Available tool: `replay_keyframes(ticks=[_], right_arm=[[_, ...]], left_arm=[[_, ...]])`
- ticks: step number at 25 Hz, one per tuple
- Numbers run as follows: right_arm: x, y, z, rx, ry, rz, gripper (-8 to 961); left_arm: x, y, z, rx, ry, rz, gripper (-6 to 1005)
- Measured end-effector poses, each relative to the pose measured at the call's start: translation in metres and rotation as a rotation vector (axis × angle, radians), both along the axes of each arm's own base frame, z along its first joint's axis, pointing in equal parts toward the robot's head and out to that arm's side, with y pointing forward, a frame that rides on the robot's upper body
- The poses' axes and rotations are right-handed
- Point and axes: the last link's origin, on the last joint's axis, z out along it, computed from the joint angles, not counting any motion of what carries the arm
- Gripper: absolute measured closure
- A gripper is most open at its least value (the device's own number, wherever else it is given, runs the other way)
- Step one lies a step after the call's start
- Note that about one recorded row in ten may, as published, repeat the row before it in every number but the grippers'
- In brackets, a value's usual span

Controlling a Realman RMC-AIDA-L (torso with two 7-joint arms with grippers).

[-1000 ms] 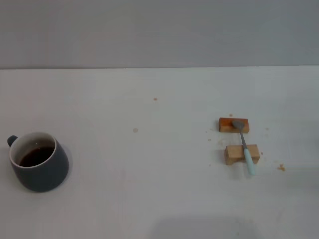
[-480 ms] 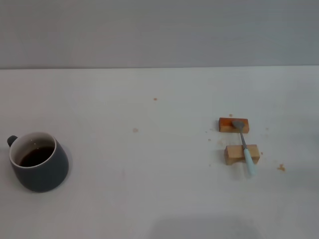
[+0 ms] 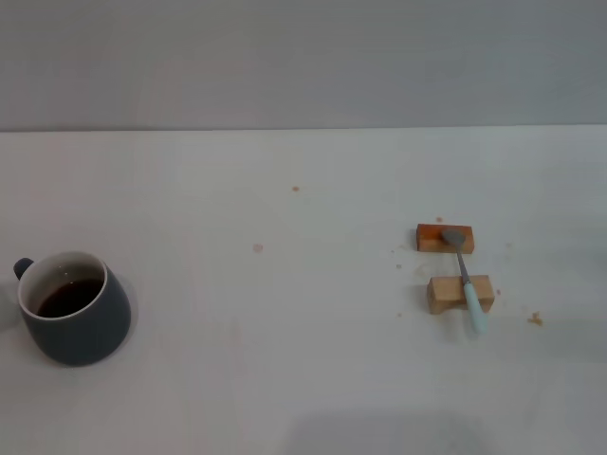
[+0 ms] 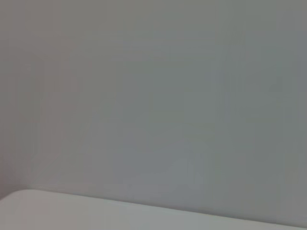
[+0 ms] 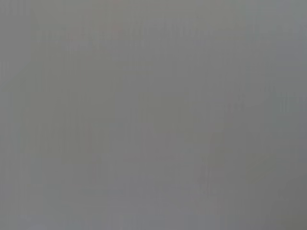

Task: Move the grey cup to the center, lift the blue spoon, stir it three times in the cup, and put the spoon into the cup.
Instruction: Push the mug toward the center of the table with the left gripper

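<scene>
On the table's [image 3: 303, 379] left the grey cup [image 3: 74, 308], right the blue spoon [image 3: 466, 280], wrist views blank.

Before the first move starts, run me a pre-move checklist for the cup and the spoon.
1. Squat dark slate-grey ceramic cup upright on the white table: ok.
2. Cup at table centre: not ok; it sits at the robot's left edge of the head view.
3. Cup contents: dark liquid inside, so move it gently: ok.
4. Slim spoon with pale blue handle reachable: ok; it lies across two small wooden blocks on the robot's right, handle end overhanging toward the robot.
5. Centre of table free for the cup: ok; only small specks there.
6. Both grippers ready: cannot tell; neither is in any view.
</scene>
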Motion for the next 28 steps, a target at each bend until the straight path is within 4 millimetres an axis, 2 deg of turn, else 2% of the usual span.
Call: replay_keyframes(ticks=[4, 5, 26, 28], right_arm=[[-0.001, 0.0, 0.0, 0.001, 0.0, 0.003, 536], [-0.001, -0.001, 0.0, 0.0, 0.0, 0.003, 536], [-0.008, -0.011, 0.006, 0.014, 0.003, 0.04, 536], [-0.008, -0.011, 0.006, 0.014, 0.003, 0.041, 535]], left_arm=[[0.004, 0.001, -0.004, -0.016, 0.001, -0.019, 1001], [0.01, 0.002, -0.012, -0.048, 0.002, -0.047, 1001], [0.037, -0.002, -0.033, -0.122, 0.003, -0.187, 1001], [0.043, -0.003, -0.04, -0.15, 0.0, -0.212, 1001]])
